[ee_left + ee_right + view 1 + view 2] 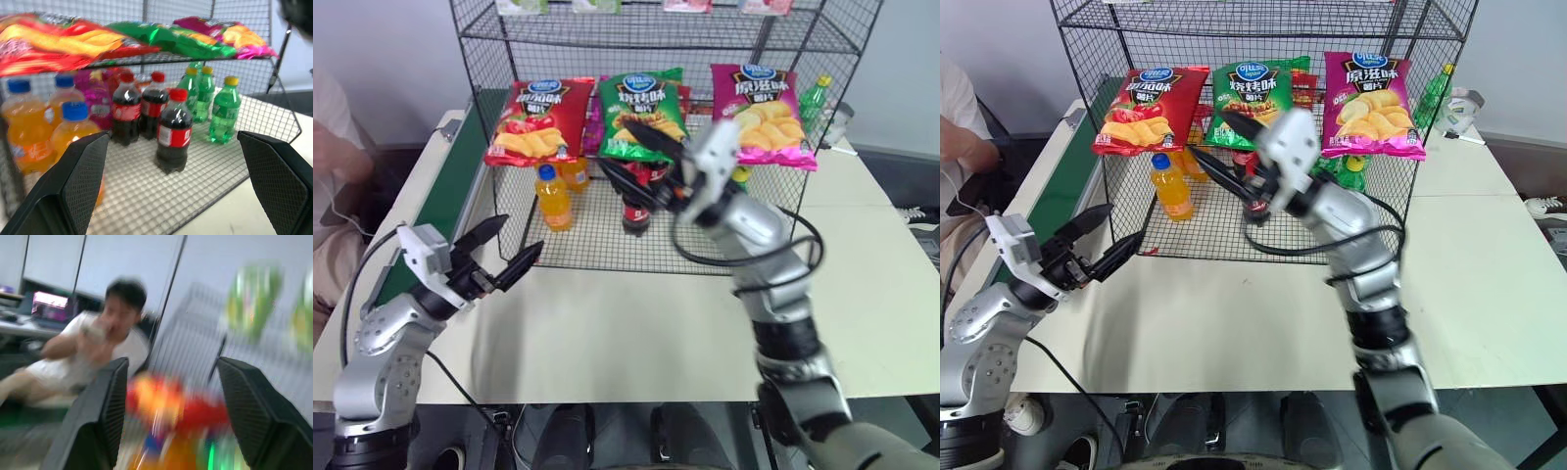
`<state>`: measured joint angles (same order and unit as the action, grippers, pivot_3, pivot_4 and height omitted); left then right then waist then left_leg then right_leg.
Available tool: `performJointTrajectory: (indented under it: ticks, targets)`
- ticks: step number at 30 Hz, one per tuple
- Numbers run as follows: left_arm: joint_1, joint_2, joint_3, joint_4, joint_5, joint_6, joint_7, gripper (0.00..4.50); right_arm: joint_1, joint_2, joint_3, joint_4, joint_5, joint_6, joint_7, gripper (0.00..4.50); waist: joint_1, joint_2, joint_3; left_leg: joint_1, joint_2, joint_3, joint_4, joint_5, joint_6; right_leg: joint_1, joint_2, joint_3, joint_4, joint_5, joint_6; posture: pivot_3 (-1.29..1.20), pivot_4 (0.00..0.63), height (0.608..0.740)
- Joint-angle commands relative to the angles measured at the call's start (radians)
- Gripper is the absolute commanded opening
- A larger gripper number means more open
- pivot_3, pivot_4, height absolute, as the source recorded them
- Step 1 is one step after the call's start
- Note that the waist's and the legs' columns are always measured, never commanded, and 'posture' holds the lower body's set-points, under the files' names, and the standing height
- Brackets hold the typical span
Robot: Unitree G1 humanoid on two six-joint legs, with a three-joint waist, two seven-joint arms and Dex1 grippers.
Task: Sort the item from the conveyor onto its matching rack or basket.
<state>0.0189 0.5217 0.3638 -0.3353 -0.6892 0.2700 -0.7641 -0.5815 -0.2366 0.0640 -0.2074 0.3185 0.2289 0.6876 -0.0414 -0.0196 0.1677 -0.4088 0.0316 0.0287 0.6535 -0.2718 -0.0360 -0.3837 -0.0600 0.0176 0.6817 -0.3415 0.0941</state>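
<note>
The glossy green crisp bag (641, 115) lies on the tall black wire-mesh rack (656, 39) between red and magenta bags; both end effectors, left (504, 250) and right (641, 157), hang spread and empty.

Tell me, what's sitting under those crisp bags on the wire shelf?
Under the crisp bags, orange, cola and green bottles stand on the rack. Whatever is behind them is hidden.
</note>
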Motion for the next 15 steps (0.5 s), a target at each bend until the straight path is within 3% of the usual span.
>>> performJointTrajectory:
  ticks: [1,5,6,11,15]
  targets:
    - [0.054,0.125,0.118,0.026,-0.057,0.125,-0.009,4.50,0.229,-0.298,-0.218,-0.172,0.301,0.186,0.293,2.94,0.006,-0.001,-0.001,0.000,0.000,-0.001,-0.001,0.000,0.000,-0.001,0.001,0.000,0.001,0.000,0.000,0.00,0.150,0.739]
    - [0.057,0.198,0.162,0.071,-0.106,0.154,-0.078,4.50,0.380,-0.479,-0.317,-0.132,0.356,0.173,0.442,4.30,0.001,0.003,0.001,0.001,0.000,-0.001,-0.003,-0.001,0.001,0.003,0.001,-0.002,-0.007,0.000,-0.001,0.00,0.150,0.739]
    - [0.057,0.207,0.167,0.072,-0.094,0.144,-0.088,4.50,0.414,-0.505,-0.329,-0.126,0.351,0.165,0.468,4.41,-0.001,0.002,0.001,0.002,0.001,-0.001,-0.003,-0.001,0.001,0.004,0.001,-0.002,-0.007,0.000,-0.001,0.00,0.150,0.739]
    - [0.093,0.273,0.155,0.104,0.002,0.142,-0.097,4.50,0.517,-0.565,-0.368,-0.036,0.266,0.028,0.537,4.41,-0.002,0.002,0.001,0.019,0.001,-0.001,-0.007,-0.001,0.002,0.022,0.002,-0.001,-0.013,0.000,-0.001,0.00,0.150,0.739]
    - [0.073,0.290,0.140,0.177,0.063,0.123,-0.103,4.50,0.482,-0.564,-0.369,0.028,0.267,0.023,0.525,4.41,0.000,0.002,0.001,0.019,0.001,-0.001,-0.006,-0.001,0.002,0.023,0.002,-0.001,-0.013,0.000,-0.001,0.00,0.150,0.739]
